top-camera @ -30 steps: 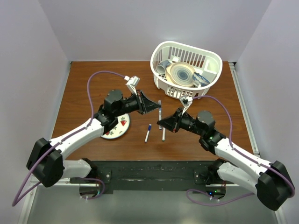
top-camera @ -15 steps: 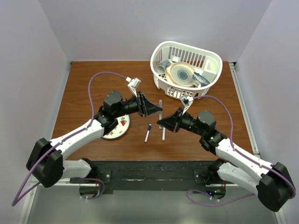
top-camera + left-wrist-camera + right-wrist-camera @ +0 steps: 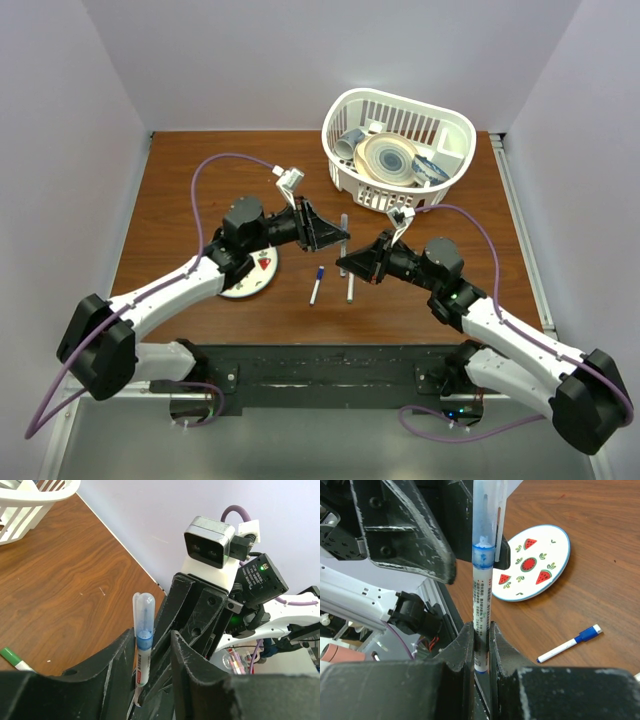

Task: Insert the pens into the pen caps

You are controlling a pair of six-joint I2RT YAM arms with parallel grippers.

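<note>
Above the table [image 3: 180,200], your right gripper [image 3: 479,636] pinches the capped pen [image 3: 483,595] steady so your left gripper [image 3: 150,647], jaws parted, can clear

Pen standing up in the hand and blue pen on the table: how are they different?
The held pen stands upright, pinched in the right hand; the blue pen lies flat, untouched. The held pen's top is see-through; the blue pen's cap is solid blue. Both have slim white barrels.
</note>
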